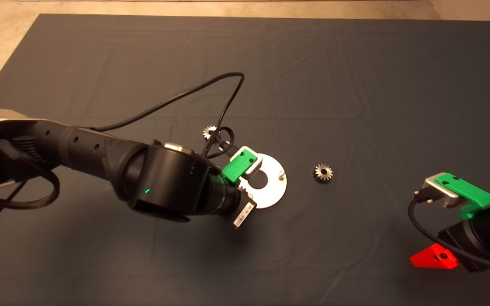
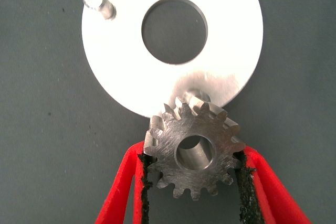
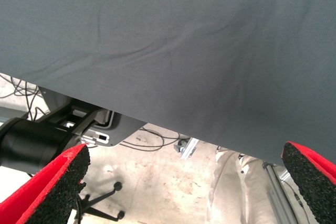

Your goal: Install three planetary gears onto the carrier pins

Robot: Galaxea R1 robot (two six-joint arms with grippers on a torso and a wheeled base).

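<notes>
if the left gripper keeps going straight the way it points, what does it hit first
Probably the carrier pin seen just past the far edge of the gear that the left gripper holds, then the disc below. How far the gear sits above the pin is unclear.

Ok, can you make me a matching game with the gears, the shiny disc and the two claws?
Things:
1. left gripper
2. right gripper
3. disc
4. loose gear

States:
a. lies alone on the mat, right of the disc
b. open, holding nothing
c. squeezes a gear over a pin
d. has a big round hole

Pairs: 1-c, 2-b, 3-d, 4-a
</notes>
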